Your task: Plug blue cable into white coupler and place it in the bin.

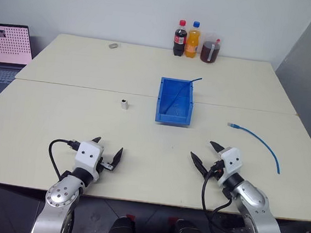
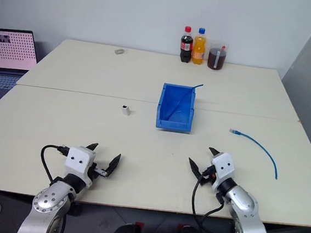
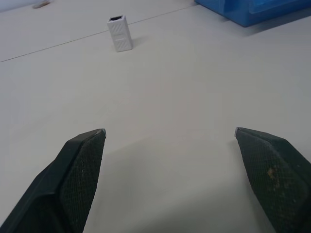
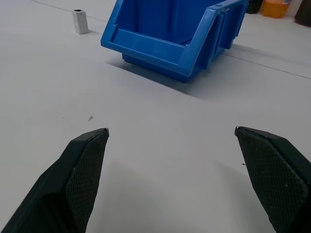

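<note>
The light-blue cable (image 1: 259,141) lies curved on the right side of the table, its clear plug (image 1: 232,125) pointing left. The small white coupler (image 1: 124,103) stands upright left of the blue bin (image 1: 161,99), which sits mid-table. My left gripper (image 1: 108,148) hovers open and empty near the front edge, facing the coupler (image 3: 120,33) from well short of it. My right gripper (image 1: 203,150) is open and empty too, in front of the bin (image 4: 146,46) and left of the cable.
A thin darker blue wire (image 1: 187,85) leans out of the bin. Two bottles (image 1: 186,38) and a cup of dark drink (image 1: 210,49) stand at the far edge. A small grey ring (image 1: 113,45) lies far left. A laptop (image 1: 4,52) sits off the table's left side.
</note>
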You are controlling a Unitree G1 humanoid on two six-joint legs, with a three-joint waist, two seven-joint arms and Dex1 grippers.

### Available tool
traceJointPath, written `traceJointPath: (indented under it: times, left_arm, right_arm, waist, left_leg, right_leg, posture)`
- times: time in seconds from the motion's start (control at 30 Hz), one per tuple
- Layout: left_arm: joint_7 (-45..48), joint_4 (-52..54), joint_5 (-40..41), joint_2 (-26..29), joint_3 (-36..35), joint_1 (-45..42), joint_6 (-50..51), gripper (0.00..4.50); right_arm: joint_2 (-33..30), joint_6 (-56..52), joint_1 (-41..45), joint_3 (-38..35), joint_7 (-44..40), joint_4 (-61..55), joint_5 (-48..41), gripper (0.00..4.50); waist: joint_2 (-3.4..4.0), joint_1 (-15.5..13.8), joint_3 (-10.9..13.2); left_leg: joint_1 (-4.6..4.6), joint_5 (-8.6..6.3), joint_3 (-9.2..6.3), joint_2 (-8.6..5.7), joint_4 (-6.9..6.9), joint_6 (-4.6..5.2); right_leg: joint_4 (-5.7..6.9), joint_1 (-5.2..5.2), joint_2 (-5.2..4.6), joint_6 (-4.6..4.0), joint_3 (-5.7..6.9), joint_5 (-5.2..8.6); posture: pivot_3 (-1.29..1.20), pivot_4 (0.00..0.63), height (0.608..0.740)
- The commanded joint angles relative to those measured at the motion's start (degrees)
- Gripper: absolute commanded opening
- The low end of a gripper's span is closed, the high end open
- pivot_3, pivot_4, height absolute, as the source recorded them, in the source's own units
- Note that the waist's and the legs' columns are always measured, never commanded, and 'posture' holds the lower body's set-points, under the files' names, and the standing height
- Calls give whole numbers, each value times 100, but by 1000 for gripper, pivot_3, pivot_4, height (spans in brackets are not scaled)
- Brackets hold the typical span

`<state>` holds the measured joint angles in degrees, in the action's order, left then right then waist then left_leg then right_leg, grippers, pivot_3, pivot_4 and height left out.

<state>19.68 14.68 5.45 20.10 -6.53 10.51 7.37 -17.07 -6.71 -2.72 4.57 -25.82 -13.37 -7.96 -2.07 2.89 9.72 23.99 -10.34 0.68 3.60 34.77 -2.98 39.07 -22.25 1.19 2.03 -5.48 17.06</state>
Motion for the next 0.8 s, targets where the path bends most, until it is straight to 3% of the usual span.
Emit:
traceJointPath:
  times: [0.03,0.4,0.8]
  left_arm:
    - [37,-103,69,-35,-50,-60,-242,4500]
    - [151,-687,0,16,-45,58,-898,4500]
    - [1609,-927,818,446,2,286,-1700,4500]
  right_arm:
    - [13,82,77,-76,2,-93,-63,4427]
    - [-25,119,110,-76,-83,-12,-54,4427]
    - [-48,149,156,-96,-117,39,-45,4427]
  waist:
    - [0,0,0]
    - [1,3,-2]
    - [2,11,-3]
  left_leg:
    - [0,0,0,0,0,0]
    - [-2,0,1,0,0,0]
    - [-3,0,4,1,0,0]
  right_leg:
    - [0,0,0,0,0,0]
    - [1,1,1,0,0,-1]
    - [1,1,0,-1,-2,0]
  posture:
    - [0,150,740]
    - [0,150,740]
    - [0,150,740]
